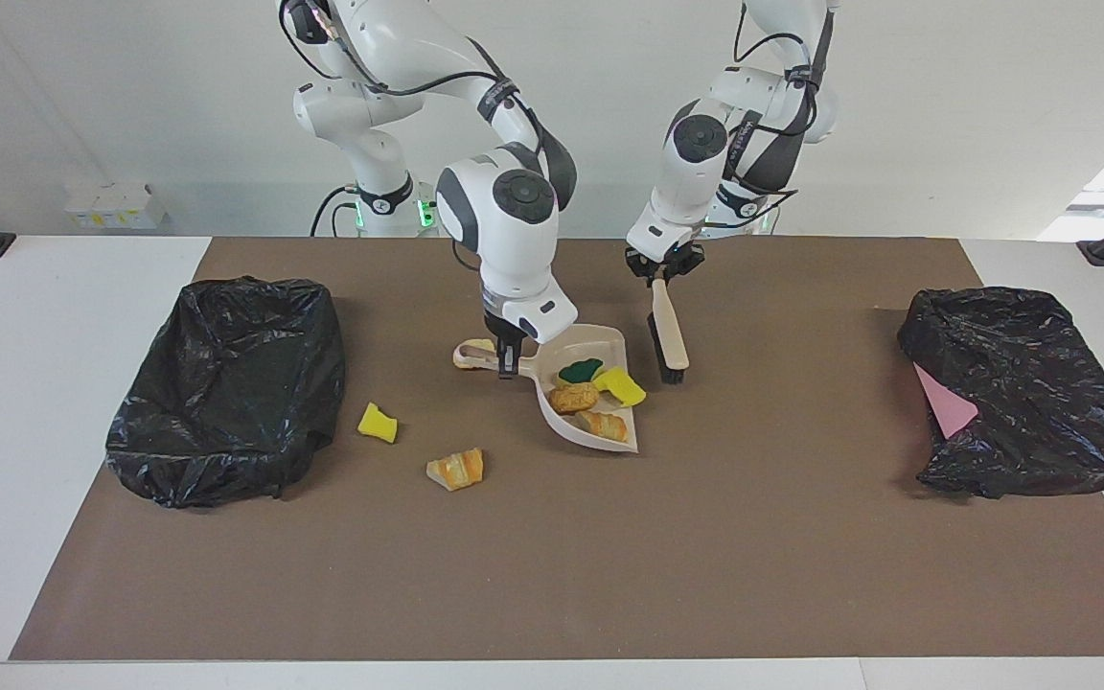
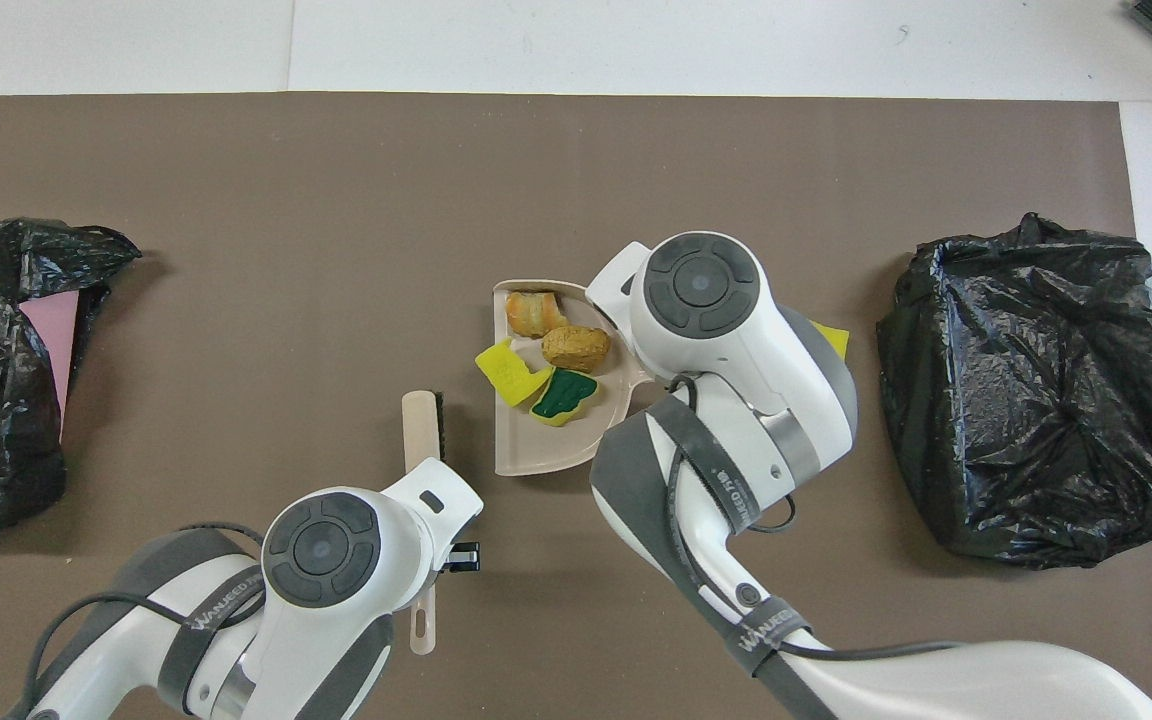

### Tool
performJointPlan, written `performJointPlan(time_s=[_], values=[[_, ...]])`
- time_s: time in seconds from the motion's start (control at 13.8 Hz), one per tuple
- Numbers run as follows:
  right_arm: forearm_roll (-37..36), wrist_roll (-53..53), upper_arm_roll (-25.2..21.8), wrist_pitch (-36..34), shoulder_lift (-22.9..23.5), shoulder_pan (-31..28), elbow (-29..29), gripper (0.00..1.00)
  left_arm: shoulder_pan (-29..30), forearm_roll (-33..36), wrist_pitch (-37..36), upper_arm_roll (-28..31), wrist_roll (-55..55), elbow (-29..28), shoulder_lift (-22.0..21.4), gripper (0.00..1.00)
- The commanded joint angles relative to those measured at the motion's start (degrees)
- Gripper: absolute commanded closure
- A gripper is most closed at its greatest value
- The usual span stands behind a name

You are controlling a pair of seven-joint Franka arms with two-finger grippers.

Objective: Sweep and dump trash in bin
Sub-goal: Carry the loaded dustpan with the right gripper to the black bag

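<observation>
Facing view: at centre frame the right gripper (image 1: 508,367) is pinching the dustpan (image 1: 583,402) handle; four scraps (image 1: 596,398) are lying in its pan. Just right of it, the left gripper (image 1: 662,275) is clamping the brush (image 1: 669,333).

Overhead view: the right-edge bin (image 2: 1031,385) is sitting open.

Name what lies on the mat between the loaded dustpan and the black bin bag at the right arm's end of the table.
Facing view: two loose scraps lie between the dustpan and that bin bag: a yellow sponge bit and a bread-like chunk.
</observation>
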Motion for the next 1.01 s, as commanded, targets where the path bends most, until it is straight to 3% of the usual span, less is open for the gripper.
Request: performJointPlan(time_s=[0.0,0.29,0.58,0.94], values=[[1.83,-7.59,0.55,-1.81,-4.05,-4.56,-1.51,1.0,-0.07,0.9,-0.53,-0.27,-0.28,-0.98,-1.68,1.0],[5.7,-17.79,0.55,-3.92,-7.39,-12.29,-1.42,1.0,-4.18,0.9,2.45,-1.06,-7.81,-1.24,-1.68,1.0],[8.52,-27.64,0.55,-6.99,-10.46,-20.99,-1.42,1.0,-11.82,0.9,5.52,-1.06,-13.09,-5.0,-0.98,1.0],[8.6,-45.63,0.46,-9.46,-12.05,-36.27,-1.42,1.0,-13.69,0.81,9.22,-1.15,-18.47,-7.66,0.07,1.0]])
